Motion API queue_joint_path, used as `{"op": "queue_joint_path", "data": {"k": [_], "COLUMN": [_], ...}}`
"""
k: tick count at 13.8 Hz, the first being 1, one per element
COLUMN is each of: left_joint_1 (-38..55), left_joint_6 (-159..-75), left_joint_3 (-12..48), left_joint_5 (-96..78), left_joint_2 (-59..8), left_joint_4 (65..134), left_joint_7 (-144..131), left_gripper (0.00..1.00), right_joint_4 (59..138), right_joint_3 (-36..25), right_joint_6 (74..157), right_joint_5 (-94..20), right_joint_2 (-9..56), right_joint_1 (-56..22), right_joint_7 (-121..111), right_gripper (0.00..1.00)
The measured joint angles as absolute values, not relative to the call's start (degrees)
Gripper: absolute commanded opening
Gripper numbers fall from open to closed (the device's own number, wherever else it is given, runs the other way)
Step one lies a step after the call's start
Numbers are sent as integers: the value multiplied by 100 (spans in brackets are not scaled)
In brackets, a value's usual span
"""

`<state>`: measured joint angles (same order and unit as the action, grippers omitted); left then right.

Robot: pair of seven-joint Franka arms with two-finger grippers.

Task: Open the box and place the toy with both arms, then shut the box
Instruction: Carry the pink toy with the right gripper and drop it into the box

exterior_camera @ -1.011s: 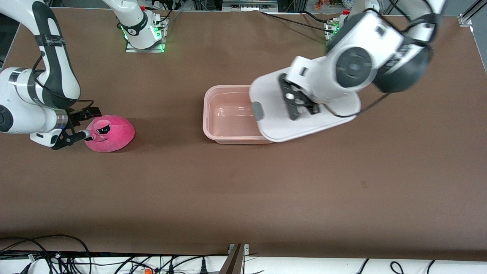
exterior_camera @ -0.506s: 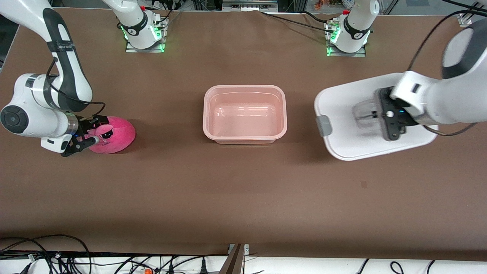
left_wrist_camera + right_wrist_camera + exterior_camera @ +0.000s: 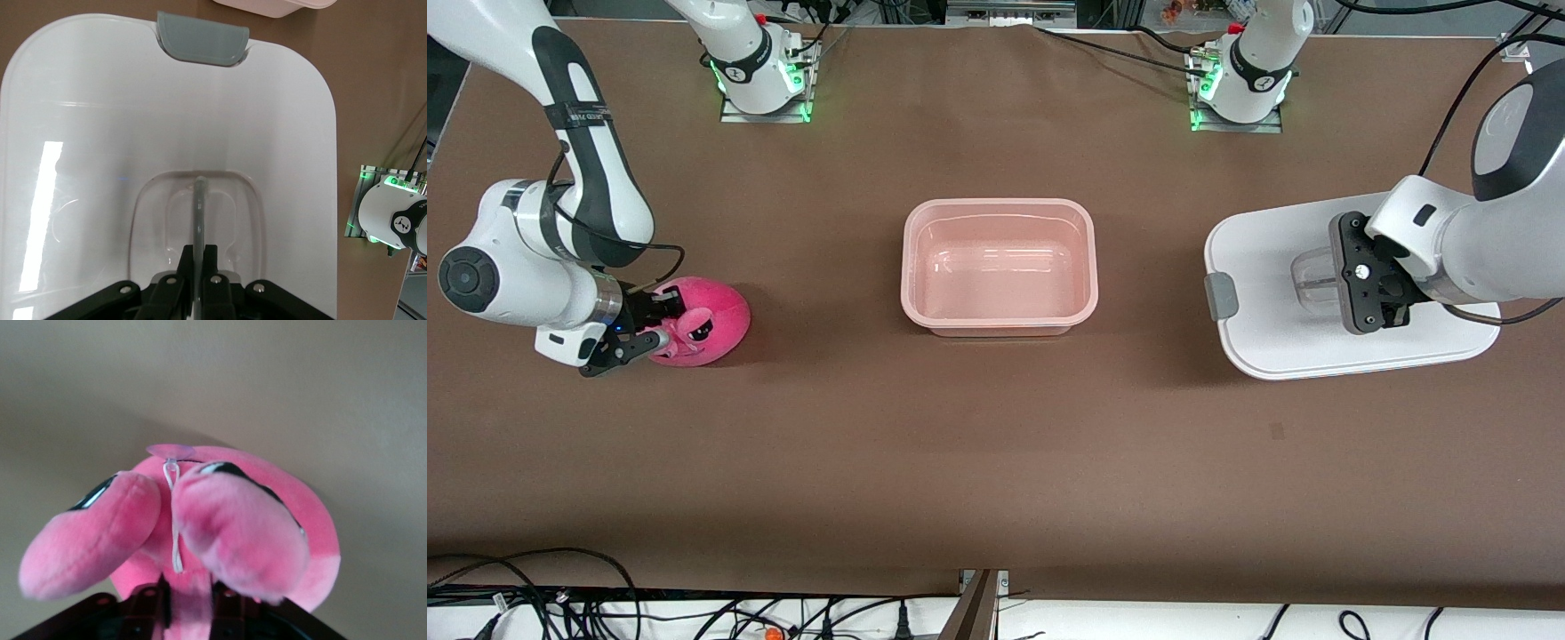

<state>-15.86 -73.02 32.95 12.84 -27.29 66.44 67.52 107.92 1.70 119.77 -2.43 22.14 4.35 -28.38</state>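
The pink translucent box (image 3: pixel 1000 266) stands open and empty at the middle of the table. Its white lid (image 3: pixel 1352 342) with a grey clip (image 3: pixel 1221 296) is toward the left arm's end of the table. My left gripper (image 3: pixel 1371 284) is shut on the lid's clear handle (image 3: pixel 198 200), and the lid fills the left wrist view (image 3: pixel 167 153). The hot-pink plush toy (image 3: pixel 704 324) is toward the right arm's end of the table. My right gripper (image 3: pixel 654 327) is closing on the toy's plush (image 3: pixel 220 533).
The arm bases (image 3: pixel 760 76) stand along the table edge farthest from the front camera. Cables (image 3: pixel 534 596) lie along the edge nearest to it. Brown table surface (image 3: pixel 996 444) spreads between the toy, the box and the lid.
My left gripper carried the lid away from the box toward the left arm's end of the table. My right gripper closed in on the toy, shifting it slightly.
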Motion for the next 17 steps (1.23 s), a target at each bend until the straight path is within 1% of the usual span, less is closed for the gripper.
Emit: {"op": "queue_joint_path", "data": {"k": [3, 6, 7, 10, 11, 14, 15, 17], "left_joint_1": [-1586, -1588, -1588, -1593, -1594, -1597, -1599, -1601], "left_joint_6": [-7302, -7302, -7302, -7302, -7302, -7302, -7301, -7301], "left_joint_3": [3295, 3295, 3295, 3294, 3294, 3293, 3293, 3292], "left_joint_5": [1284, 1284, 1284, 1284, 1284, 1284, 1284, 1284], "left_joint_2": [-2748, -2754, -2755, -2755, -2755, -2755, -2755, -2756], "left_joint_4": [6644, 6644, 6644, 6644, 6644, 6644, 6644, 6644], "left_joint_7": [6792, 6800, 6805, 6821, 6823, 6829, 6830, 6832], "left_gripper": [0, 0, 0, 0, 0, 0, 0, 0], "right_joint_4": [10741, 10475, 10267, 9426, 9229, 8853, 8733, 8575], "right_joint_3": [282, 522, 671, 1295, 1551, 2319, 2491, 2632], "right_joint_6": [12012, 11872, 11564, 10207, 9921, 9312, 9110, 8920], "right_joint_5": [-297, -323, -327, -346, -346, -201, -58, 250], "right_joint_2": [2215, 2201, 2178, 2060, 2015, 1957, 1954, 1953], "right_joint_1": [418, 354, 338, 300, 288, 195, 58, -445], "right_joint_7": [-2839, -2839, -2839, -2831, -2822, -2336, -2111, -1857], "right_gripper": [0, 0, 0, 0, 0, 0, 0, 0]}}
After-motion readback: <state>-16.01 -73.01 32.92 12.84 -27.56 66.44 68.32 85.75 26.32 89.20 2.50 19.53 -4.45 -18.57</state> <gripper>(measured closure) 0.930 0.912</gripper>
